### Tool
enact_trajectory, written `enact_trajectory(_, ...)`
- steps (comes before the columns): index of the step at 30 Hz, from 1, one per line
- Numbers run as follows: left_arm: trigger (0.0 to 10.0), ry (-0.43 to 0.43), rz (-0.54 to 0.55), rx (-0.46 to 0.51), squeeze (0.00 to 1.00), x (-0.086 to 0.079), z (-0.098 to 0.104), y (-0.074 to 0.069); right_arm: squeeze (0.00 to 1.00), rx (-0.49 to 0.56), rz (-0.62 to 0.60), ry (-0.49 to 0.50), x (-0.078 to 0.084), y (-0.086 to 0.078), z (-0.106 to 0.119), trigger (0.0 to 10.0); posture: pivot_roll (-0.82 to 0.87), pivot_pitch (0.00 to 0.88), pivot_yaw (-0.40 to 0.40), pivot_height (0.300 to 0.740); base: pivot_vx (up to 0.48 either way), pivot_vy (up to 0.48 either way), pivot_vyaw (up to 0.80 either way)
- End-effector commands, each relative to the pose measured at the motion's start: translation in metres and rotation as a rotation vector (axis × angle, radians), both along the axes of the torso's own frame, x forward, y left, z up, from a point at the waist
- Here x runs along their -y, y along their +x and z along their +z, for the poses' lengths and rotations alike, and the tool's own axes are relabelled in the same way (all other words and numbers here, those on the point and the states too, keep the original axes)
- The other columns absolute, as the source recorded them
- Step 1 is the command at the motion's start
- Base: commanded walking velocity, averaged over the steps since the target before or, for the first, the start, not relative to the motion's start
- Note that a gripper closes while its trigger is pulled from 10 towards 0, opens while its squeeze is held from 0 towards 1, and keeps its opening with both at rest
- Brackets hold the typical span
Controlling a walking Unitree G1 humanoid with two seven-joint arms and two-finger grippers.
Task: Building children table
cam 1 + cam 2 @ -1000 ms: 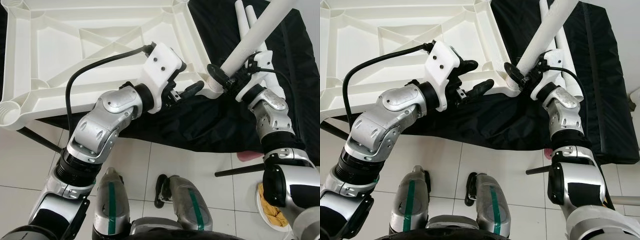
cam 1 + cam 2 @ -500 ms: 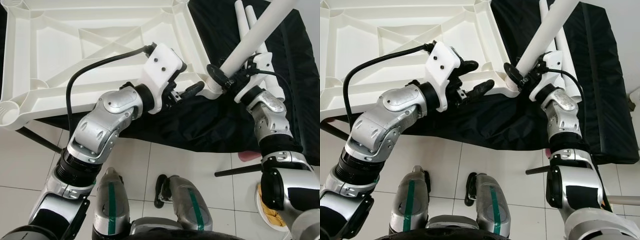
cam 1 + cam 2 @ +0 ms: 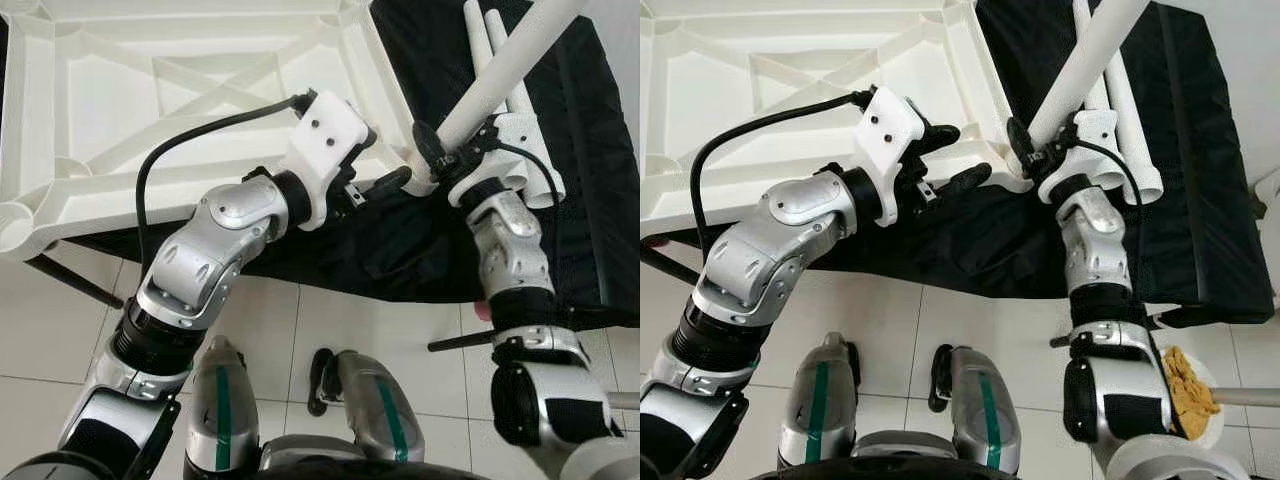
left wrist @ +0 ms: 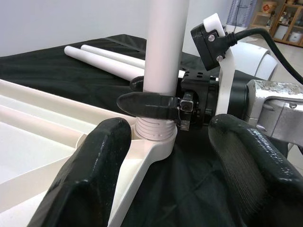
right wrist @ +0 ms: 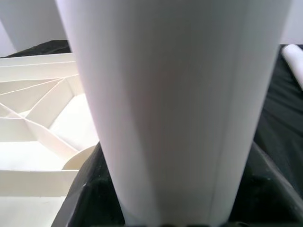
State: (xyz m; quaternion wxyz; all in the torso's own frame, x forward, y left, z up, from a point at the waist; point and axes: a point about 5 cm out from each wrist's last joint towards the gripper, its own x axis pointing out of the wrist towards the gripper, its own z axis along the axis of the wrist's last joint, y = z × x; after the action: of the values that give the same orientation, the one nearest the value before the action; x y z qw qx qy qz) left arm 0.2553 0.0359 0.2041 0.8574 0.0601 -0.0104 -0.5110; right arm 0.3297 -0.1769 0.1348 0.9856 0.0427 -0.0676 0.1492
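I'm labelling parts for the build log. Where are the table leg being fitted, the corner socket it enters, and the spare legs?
table leg (image 4: 165, 52), left wrist view, smooth shaft.
corner socket (image 4: 154, 142), left wrist view, rim.
spare legs (image 3: 1120, 130), right eye view, mid-length.

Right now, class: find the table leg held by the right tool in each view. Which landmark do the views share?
Left eye: leg, upper right, slanting.
Right eye: leg, upper right.
Left wrist: upright, top centre.
Right wrist: close up, centre.
Shared landmark: tabletop.
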Motion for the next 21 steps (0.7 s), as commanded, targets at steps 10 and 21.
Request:
enact_trajectory(10, 10.0, -0.017, -0.016, -0.009, 0.0, 0.004, 0.0, -0.004, 0.0, -0.034, -0.346, 0.106, -0.018, -0.012, 0.003, 10.0, 0.11, 0.065, -0.12, 0.74, 0.0, 0.0, 0.0)
enact_trajectory(21, 10.0, -0.025, -0.011, -0.012, 0.0, 0.006, 0.001, -0.004, 0.0, -0.052, -0.428, 0.102, -0.025, -0.016, 0.006, 10.0, 0.11, 0.069, -0.123, 0.74, 0.0, 0.0, 0.0)
